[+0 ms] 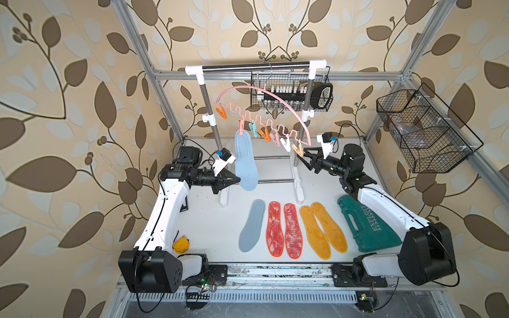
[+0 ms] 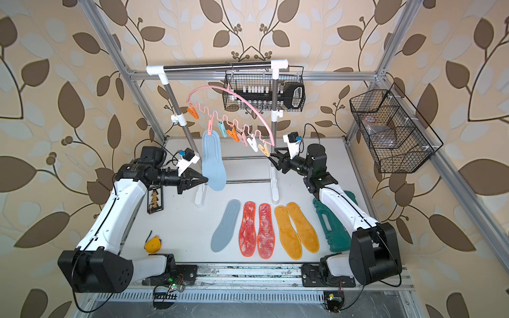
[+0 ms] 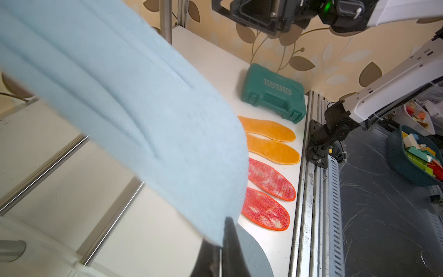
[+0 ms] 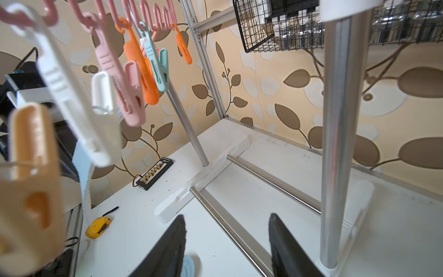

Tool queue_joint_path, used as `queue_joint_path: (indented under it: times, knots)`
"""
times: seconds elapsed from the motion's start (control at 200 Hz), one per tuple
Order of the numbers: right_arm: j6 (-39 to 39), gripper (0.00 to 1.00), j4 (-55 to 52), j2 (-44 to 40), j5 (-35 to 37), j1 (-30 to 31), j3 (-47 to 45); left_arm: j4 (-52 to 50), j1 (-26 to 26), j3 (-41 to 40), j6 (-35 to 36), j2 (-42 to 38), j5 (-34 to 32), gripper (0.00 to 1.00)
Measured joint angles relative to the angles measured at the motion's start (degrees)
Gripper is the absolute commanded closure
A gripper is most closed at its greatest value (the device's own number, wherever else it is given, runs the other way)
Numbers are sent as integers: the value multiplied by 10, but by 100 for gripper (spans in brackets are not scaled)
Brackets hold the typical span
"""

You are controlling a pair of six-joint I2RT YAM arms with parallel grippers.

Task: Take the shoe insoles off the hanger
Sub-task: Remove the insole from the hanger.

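left gripper clamps hanging blue insole | right gripper parted, empty: wrist view shows it

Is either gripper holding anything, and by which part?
Left gripper: shut on the hanging grey-blue insole, pinching its edge near the lower, wider end. Right gripper: open, holding nothing.

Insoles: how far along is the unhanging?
Done: on the table lie a grey-blue insole, a red-white pair and an orange-yellow pair. In hand: the left gripper is shut on the last blue insole, which hangs from a pink clip on the hanger; right gripper open, empty. Left: free it and lay it down.
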Motion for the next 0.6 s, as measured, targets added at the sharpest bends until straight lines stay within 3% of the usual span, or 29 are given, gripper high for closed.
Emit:
queue_joint_path:
  times: [0.6]
  knots:
    - [47, 56, 85, 136, -3, 80, 162, -38, 0, 2, 37, -23, 7, 100]
